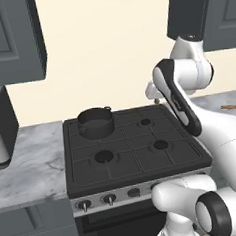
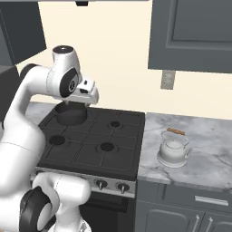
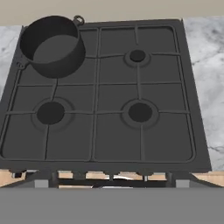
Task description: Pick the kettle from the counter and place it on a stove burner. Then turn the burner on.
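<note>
Showing the start of the pick: the stove knobs (image 2: 100, 184) lie nearest, then three free burners (image 3: 140, 112), then the dark pot (image 1: 96, 122) occupying the far-left one. The kettle (image 2: 173, 151) stands upright on the surface (image 2: 204, 154) right of the stove, untouched. The gripper (image 2: 90, 98) hangs above the stove, well apart from it; whether its fingers are apart cannot be told. The kettle appears from the right base camera, the hand camera looking down on grates.

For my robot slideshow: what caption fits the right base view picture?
Kettle waits on the marble counter beside the stove while the arm's gripper hovers above the stove.
</note>
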Robot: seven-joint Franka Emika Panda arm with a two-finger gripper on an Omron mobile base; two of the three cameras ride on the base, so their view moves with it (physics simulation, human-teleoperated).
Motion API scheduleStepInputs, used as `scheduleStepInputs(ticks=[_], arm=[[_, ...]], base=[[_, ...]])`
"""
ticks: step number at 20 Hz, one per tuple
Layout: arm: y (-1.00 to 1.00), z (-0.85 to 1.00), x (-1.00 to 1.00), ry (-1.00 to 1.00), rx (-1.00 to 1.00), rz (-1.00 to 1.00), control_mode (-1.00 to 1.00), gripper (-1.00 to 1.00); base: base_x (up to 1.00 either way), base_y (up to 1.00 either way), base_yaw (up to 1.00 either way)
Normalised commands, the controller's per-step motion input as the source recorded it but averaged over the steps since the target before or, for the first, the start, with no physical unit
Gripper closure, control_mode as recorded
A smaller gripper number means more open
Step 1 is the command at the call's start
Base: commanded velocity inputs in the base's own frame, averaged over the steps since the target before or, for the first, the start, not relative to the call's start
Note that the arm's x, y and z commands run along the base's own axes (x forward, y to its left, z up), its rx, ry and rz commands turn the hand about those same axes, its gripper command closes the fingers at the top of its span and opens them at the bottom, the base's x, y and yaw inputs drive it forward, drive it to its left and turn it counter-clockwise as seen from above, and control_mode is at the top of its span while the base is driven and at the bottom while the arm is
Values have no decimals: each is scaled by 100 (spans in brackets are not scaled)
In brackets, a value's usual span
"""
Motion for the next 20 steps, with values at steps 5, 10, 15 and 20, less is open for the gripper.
scheduleStepInputs(ticks=[5, 10, 15, 20], arm=[[-28, -10, -13, -1, 0, -9, -100, -100], [-33, -10, 0, 0, 0, -20, -100, -100], [-32, -5, 0, 0, 3, -31, -100, -100], [-40, -1, 0, 0, 13, -41, -100, -100]], base=[[0, 0, 0], [0, 0, 0], [0, 0, 0], [0, 0, 0]])
